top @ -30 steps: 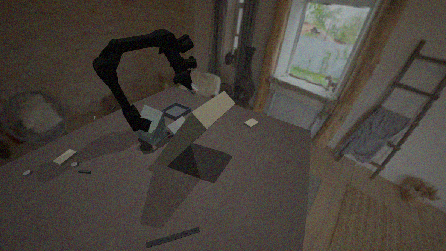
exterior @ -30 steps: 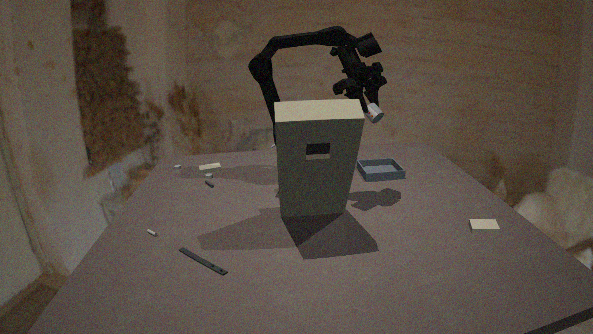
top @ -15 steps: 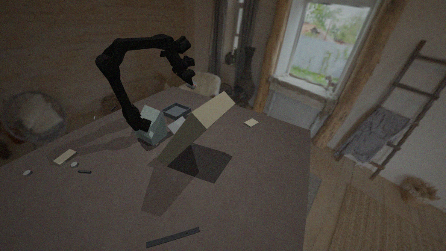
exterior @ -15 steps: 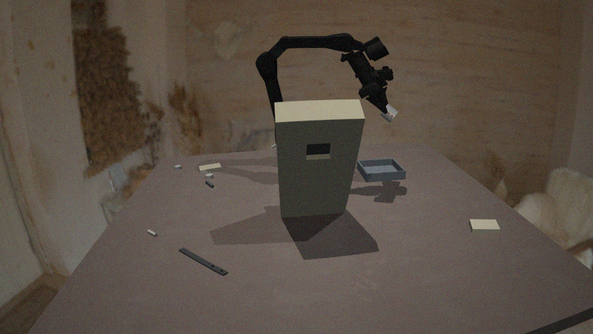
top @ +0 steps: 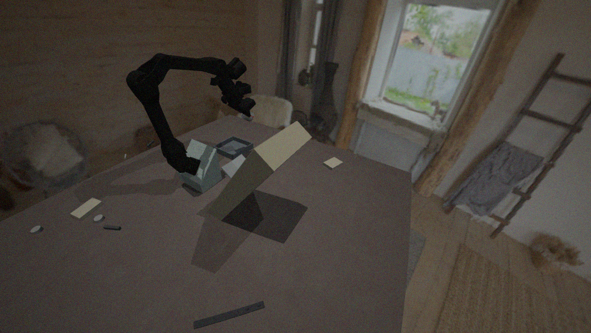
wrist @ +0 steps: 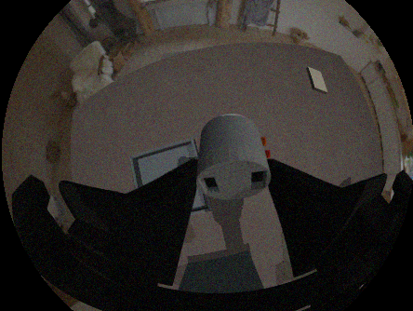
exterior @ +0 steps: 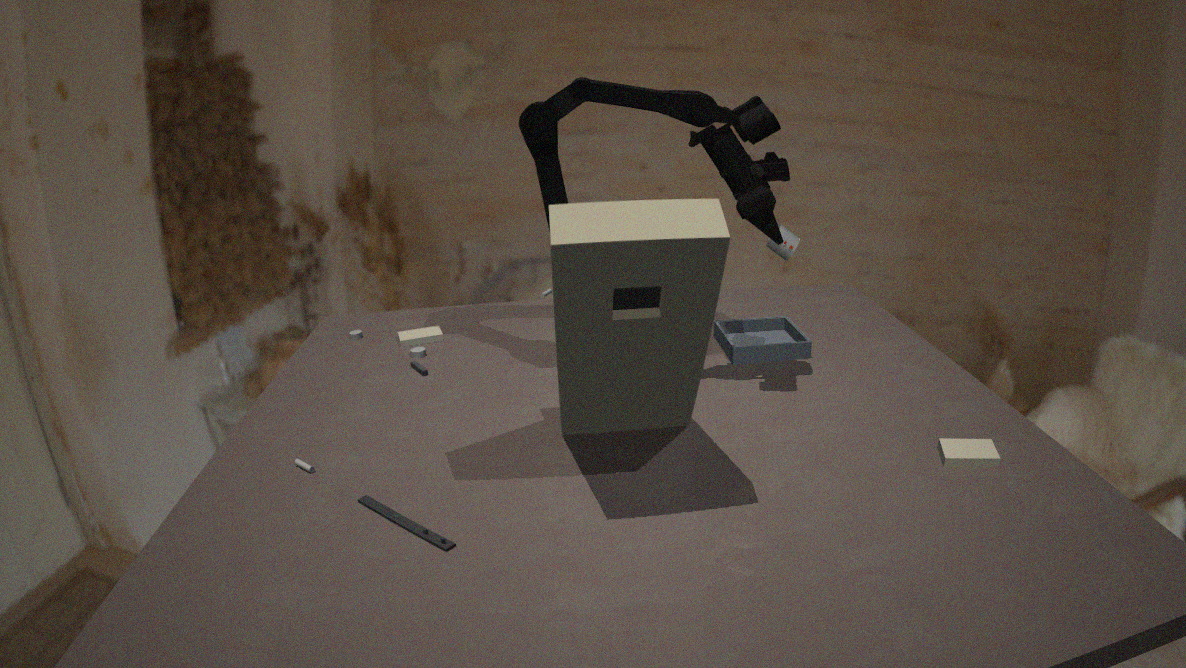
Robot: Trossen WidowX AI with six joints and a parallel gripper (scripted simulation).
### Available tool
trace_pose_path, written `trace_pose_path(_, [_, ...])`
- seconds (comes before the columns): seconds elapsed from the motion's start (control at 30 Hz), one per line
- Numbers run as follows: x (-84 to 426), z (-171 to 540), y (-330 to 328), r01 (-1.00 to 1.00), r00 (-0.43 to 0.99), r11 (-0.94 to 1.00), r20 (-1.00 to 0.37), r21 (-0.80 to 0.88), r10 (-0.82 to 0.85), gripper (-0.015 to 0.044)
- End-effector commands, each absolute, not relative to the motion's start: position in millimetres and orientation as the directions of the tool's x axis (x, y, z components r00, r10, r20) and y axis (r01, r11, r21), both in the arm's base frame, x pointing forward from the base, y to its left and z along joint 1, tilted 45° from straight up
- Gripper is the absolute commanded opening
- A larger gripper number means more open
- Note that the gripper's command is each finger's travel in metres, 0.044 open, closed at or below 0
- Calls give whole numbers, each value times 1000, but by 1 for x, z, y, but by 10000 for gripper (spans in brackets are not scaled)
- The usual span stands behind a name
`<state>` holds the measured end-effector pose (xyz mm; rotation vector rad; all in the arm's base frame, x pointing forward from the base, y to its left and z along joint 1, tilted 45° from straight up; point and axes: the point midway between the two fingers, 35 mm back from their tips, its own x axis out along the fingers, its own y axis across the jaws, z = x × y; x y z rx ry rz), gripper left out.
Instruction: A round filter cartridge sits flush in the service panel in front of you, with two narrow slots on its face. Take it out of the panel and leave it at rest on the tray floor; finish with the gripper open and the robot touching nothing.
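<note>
The grey-white round filter cartridge [top: 247,117] [exterior: 787,243] [wrist: 233,140] is out of the panel, in the air. Its two dark slots face the wrist camera, and small orange and red marks show on its side. My gripper [wrist: 233,166] is shut on it, one finger on each side. The blue-grey tray [top: 225,153] [exterior: 771,352] [wrist: 135,171] stands on the table below; in the wrist view it lies left of the cartridge, partly behind the left finger. The tilted service panel [top: 247,182] [exterior: 630,373] stands nearer the top and exterior views, its front face hidden from them.
A pale green angled block [top: 212,170] stands by the arm's base, and a white wedge [top: 233,166] lies between it and the panel. A flat cream block [top: 333,162] [exterior: 968,449] [wrist: 317,80] lies farther off. A dark bar [top: 229,315] [exterior: 406,523] lies well away from the tray.
</note>
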<state>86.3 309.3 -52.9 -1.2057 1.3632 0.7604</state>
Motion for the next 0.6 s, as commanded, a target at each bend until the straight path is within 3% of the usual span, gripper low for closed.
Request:
trace_pose_path(0.0, [60, -75, 301, -970, 82, 206, -971, -129, -225, 0])
trace_pose_path(0.57, [-27, -131, 249, -994, -92, -41, -972, 103, -218, 0])
